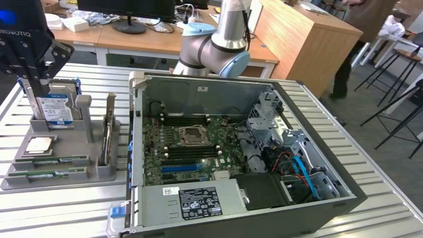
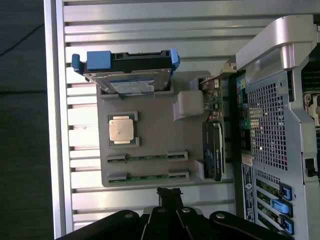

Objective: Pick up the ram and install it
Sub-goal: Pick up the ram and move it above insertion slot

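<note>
Jaws, pressed together and empty, hover high above the gray tray, over the ram.

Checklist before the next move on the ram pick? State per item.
1. Gripper empty: ok, nothing is in it.
2. Jaws open for a pick: not ok, they are shut.
3. Ram reachable: ok, two sticks stand on edge and uncovered in the gray holder.
4. Gripper at the ram: not ok, it hangs above the holder and touches nothing.
5. Case open with the motherboard exposed: ok.
6. Memory slot free on the motherboard: ok.
</note>
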Controlling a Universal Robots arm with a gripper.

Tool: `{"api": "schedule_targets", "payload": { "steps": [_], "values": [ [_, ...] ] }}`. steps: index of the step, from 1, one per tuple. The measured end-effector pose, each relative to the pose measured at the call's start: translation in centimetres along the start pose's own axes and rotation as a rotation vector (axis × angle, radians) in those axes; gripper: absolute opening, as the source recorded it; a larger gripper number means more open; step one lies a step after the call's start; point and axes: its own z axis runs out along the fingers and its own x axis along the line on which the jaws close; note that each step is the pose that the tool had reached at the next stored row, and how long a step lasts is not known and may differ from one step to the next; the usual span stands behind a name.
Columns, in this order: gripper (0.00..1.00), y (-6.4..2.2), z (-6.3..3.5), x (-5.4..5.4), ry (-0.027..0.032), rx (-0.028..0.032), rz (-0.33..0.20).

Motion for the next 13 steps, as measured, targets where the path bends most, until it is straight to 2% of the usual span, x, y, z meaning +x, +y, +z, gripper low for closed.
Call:
{"api": "schedule_targets", "payload": {
  "steps": [13],
  "values": [
    [0.1,0.0,0.0,0.0,0.0003,-0.0001,-0.006]
  ]
}}
